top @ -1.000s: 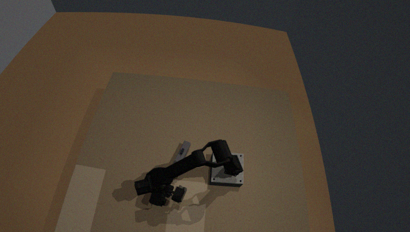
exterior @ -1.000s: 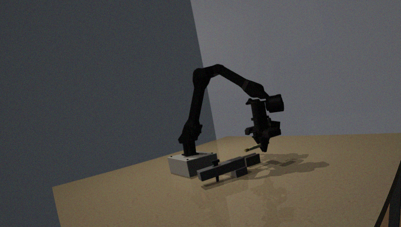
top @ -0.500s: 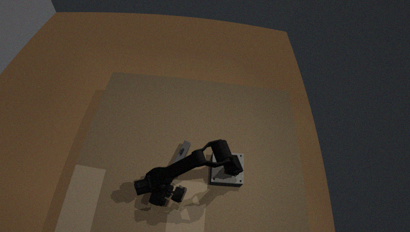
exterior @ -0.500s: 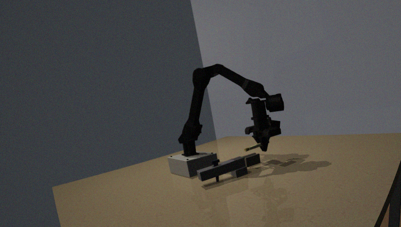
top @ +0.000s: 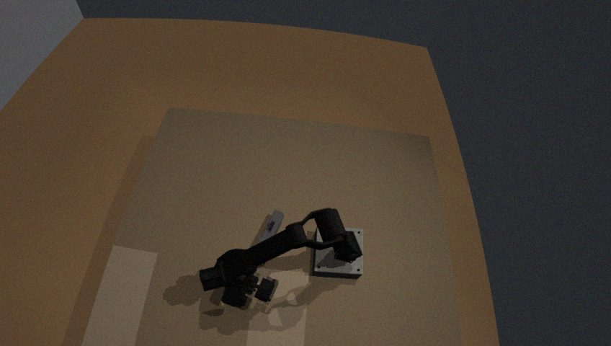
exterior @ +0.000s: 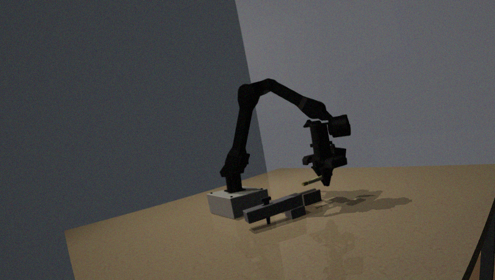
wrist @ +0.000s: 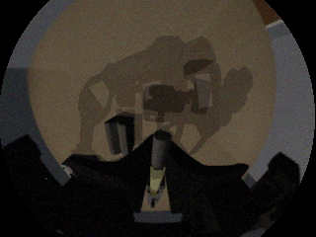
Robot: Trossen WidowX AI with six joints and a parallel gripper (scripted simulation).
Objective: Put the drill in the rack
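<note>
The drill [exterior: 311, 180] [wrist: 156, 180] is a thin yellowish rod with a thicker grey cylindrical part. My gripper [exterior: 326, 182] [wrist: 158, 137] is shut on it above the table. In the exterior view the drill points out to the left and slightly down, apart from the blocks below. The long grey bar [top: 278, 214] [exterior: 255, 214] [wrist: 158, 217] carries a dark key [top: 271, 225] [exterior: 266, 199], whose stem shows below the bar. A dark grooved block [exterior: 312, 197] [wrist: 119, 134], possibly the rack, stands near the bar's far end and left of my fingers in the wrist view.
A small grey block [exterior: 296, 212] sits under the bar. The arm's pale base [top: 359, 248] [exterior: 219, 205] stands beside the bar's near end. The arm hides part of the bar in the top view, and its shadow falls across the table.
</note>
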